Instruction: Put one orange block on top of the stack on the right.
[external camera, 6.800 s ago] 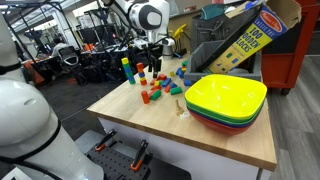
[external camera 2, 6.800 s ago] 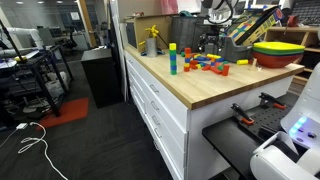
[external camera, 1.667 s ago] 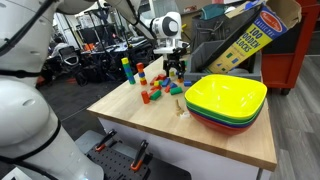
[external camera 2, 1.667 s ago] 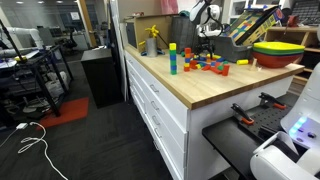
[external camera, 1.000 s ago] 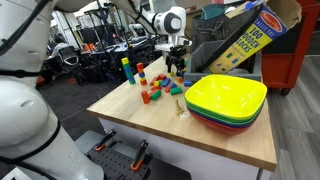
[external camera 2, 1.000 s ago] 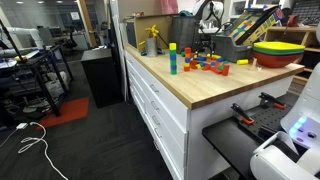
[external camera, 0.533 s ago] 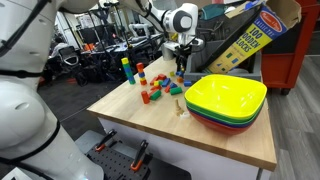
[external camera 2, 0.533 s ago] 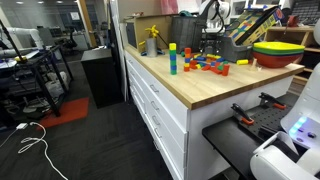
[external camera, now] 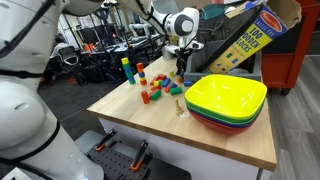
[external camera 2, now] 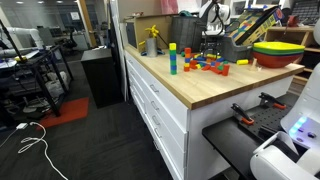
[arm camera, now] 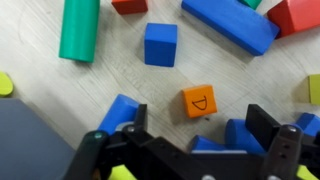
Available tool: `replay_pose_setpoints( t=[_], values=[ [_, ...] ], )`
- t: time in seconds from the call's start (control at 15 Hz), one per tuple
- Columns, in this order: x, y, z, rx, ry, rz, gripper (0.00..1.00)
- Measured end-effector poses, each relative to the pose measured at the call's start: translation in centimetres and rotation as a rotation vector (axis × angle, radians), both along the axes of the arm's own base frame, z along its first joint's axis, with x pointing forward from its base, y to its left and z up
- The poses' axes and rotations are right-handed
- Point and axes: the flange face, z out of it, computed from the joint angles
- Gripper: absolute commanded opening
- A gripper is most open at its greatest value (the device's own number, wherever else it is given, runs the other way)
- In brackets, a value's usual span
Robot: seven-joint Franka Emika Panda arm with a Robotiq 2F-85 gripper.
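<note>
While gripper (arm camera: 198,122) gapes, orange block (arm camera: 199,101) between jaws

Stacked bowls (external camera: 228,98) and a block tower (external camera: 126,70) stand on the table (external camera: 215,142).

We find bare tabletop (arm camera: 100,85) either side of the orange block (arm camera: 199,101); a blue cube (arm camera: 160,44), green cylinder (arm camera: 80,28) and long blue block (arm camera: 230,25) stand beyond.

Bright, even indoor light fell on the surface (external camera: 200,140) — shadows stayed soft and faint. Both exterior views were coarse; in the wrist view, the near fingers (arm camera: 268,128) blurred.
</note>
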Motion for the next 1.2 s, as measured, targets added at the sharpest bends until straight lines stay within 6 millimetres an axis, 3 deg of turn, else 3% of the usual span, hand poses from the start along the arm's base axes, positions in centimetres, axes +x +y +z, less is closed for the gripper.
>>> replay_pose_setpoints(
  t=[0.73, 1.2],
  values=[
    [-0.5, -0.7, 0.0, 0.014, 0.035, -0.001, 1.00],
    [-0.1, 0.6, 0.1, -0.012, 0.041, 0.041, 1.00]
  ],
)
